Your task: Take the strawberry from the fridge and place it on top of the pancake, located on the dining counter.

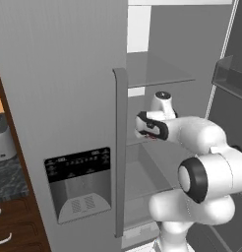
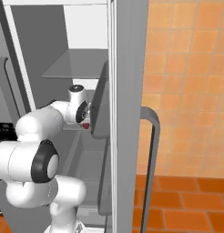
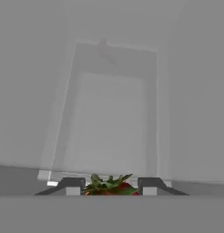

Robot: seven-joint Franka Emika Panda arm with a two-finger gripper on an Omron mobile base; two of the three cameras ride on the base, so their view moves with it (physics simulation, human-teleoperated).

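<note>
The tall grey fridge stands with its right door open, and my arm reaches inside at mid height. In the hand view the tiny red strawberry, green leaves up, sits pinched between my two dark fingertips, with the gripper shut on it. From the right base view the strawberry shows as a red speck under the hand, by the edge of a glass shelf. In the left base view my hand hangs just past the closed left door's handle. The pancake and the dining counter are out of view.
Below the hand lies a clear fridge drawer. The open right door's bins stand close to my elbow. A dark worktop over wooden drawers lies left of the fridge. An orange tiled wall is to the right.
</note>
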